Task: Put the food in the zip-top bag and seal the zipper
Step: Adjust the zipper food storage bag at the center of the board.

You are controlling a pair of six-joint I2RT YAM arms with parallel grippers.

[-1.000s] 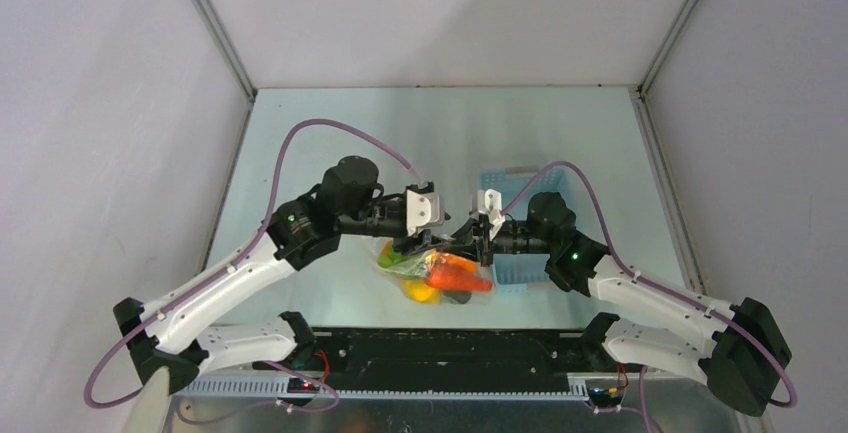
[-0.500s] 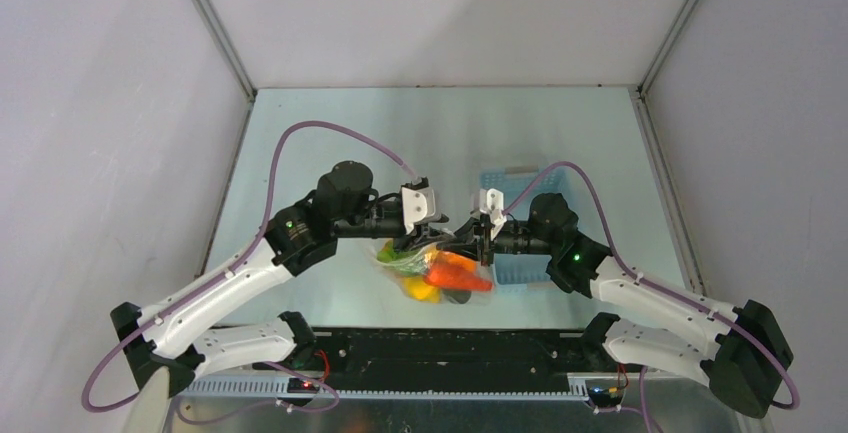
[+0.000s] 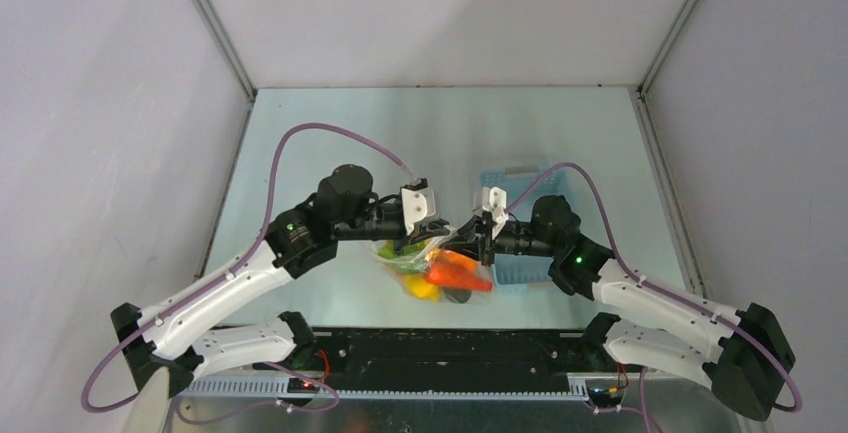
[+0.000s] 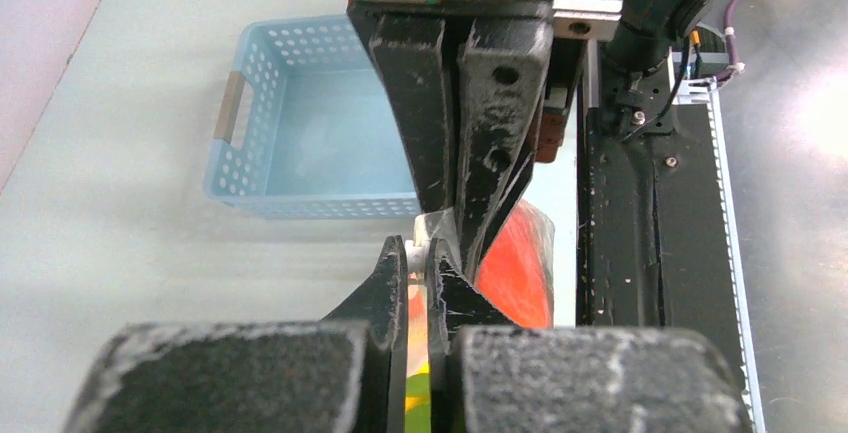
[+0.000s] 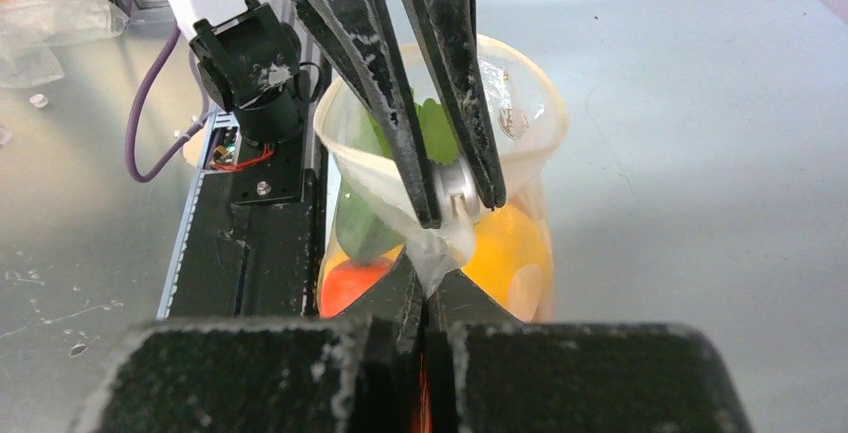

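The zip-top bag (image 3: 437,271) hangs between both grippers just above the table, and the food shows through it: an orange-red piece (image 3: 452,273), a yellow piece (image 5: 510,253) and a green piece (image 5: 362,223). My left gripper (image 4: 420,253) is shut on the zipper's small white slider (image 4: 421,250) at the bag's top edge. My right gripper (image 5: 437,288) faces it, shut on a pinch of the clear bag edge (image 5: 440,253). In the right wrist view the bag's mouth (image 5: 535,153) stands open as a loop around the left fingers (image 5: 375,73).
An empty light blue perforated basket (image 3: 522,253) stands right of the bag, behind the right wrist. The black base rail (image 3: 440,345) runs along the near edge, close under the bag. Crumpled clear plastic (image 5: 55,23) lies off to the side.
My left gripper has closed from half open onto the zipper's slider and edged slightly away from the right gripper. The right gripper has kept its hold on the bag.
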